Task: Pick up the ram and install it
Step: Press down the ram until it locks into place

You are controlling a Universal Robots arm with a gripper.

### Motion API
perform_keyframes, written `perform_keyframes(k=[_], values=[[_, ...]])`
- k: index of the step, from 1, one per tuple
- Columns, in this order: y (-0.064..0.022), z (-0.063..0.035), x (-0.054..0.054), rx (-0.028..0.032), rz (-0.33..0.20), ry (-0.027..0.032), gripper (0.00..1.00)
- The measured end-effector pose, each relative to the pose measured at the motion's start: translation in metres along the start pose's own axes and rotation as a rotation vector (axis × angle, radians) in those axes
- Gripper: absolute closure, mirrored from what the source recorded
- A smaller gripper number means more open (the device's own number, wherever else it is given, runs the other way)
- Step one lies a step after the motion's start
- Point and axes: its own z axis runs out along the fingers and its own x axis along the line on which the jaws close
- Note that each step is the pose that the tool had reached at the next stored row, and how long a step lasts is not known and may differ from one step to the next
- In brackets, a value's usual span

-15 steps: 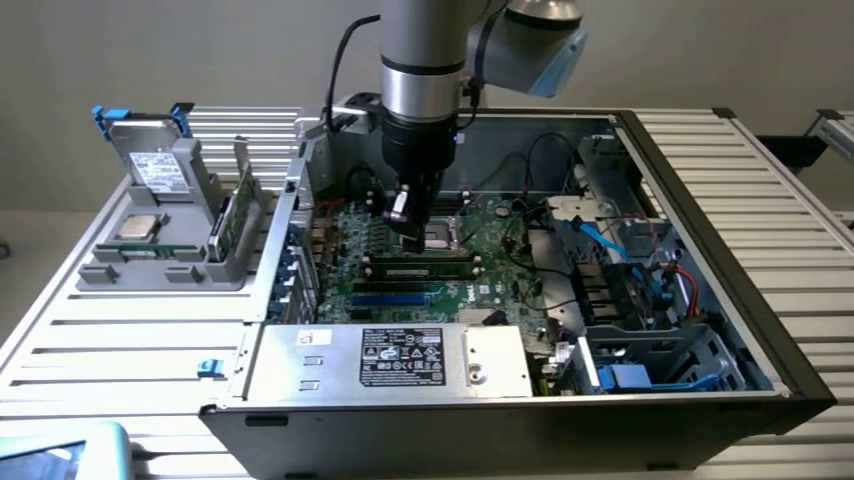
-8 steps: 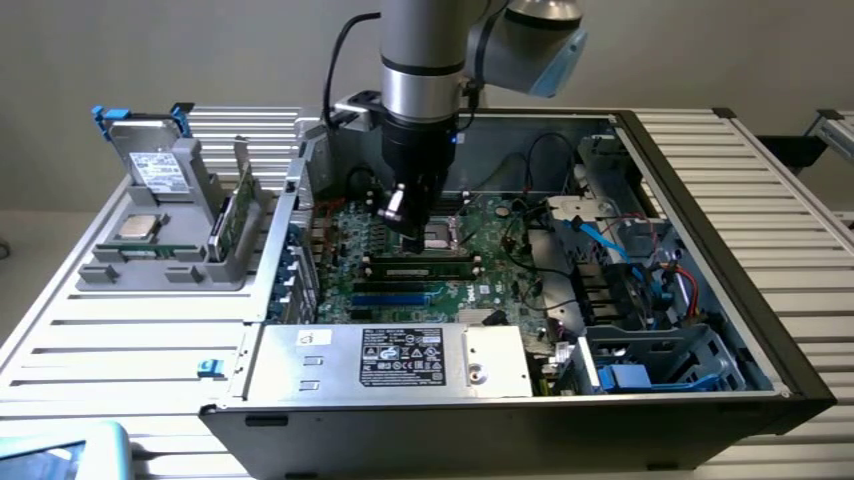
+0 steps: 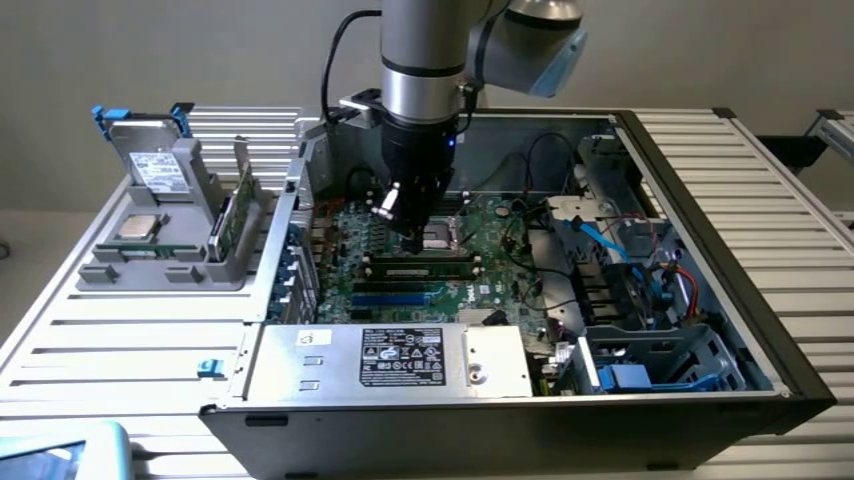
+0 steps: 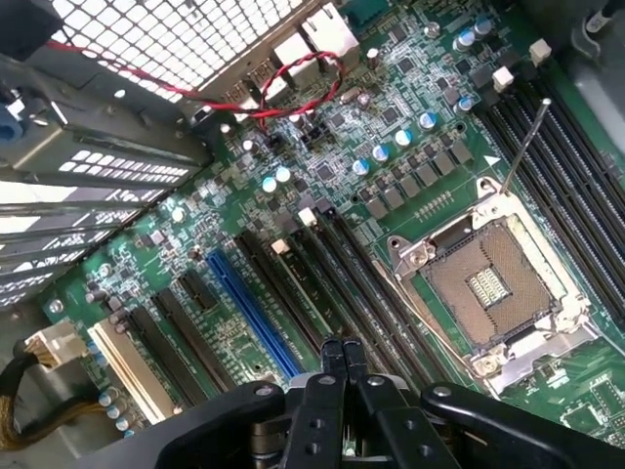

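Observation:
My gripper hangs low inside the open computer case, over the green motherboard. Its fingertips are pressed together with nothing between them. Just below the tips in the exterior view, the ram, a long green stick with dark chips, lies along the black memory slots. Whether the tips touch it I cannot tell. In the wrist view the gripper is above those slots, beside the empty processor socket.
A grey holder outside the case on the exterior view's left carries a silver processor chip, a grey drive and another upright green board. The power supply sits at the case front. Cables and a drive cage crowd the right.

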Motion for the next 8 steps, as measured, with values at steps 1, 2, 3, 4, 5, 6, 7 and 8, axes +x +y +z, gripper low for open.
perform_keyframes(k=[1, 2, 3, 4, 5, 6, 7, 8], values=[[0.0000, 0.0001, 0.0000, -0.0006, 0.013, -0.0004, 0.89], [0.0000, 0.0002, 0.0000, -0.0012, 0.026, -0.0006, 0.89], [0.0000, 0.0003, -0.0001, -0.0019, 0.039, -0.0009, 0.89], [0.0000, 0.0004, -0.0001, -0.0025, 0.052, -0.0012, 0.89], [0.0000, 0.0004, -0.0001, -0.0030, 0.065, -0.0015, 0.89], [0.0000, 0.0004, -0.0001, -0.0028, 0.077, -0.0022, 0.89], [-0.0001, 0.0004, -0.0001, -0.0019, 0.089, -0.0037, 0.89], [0.0000, 0.0005, -0.0001, -0.0008, 0.100, -0.0053, 0.89]])
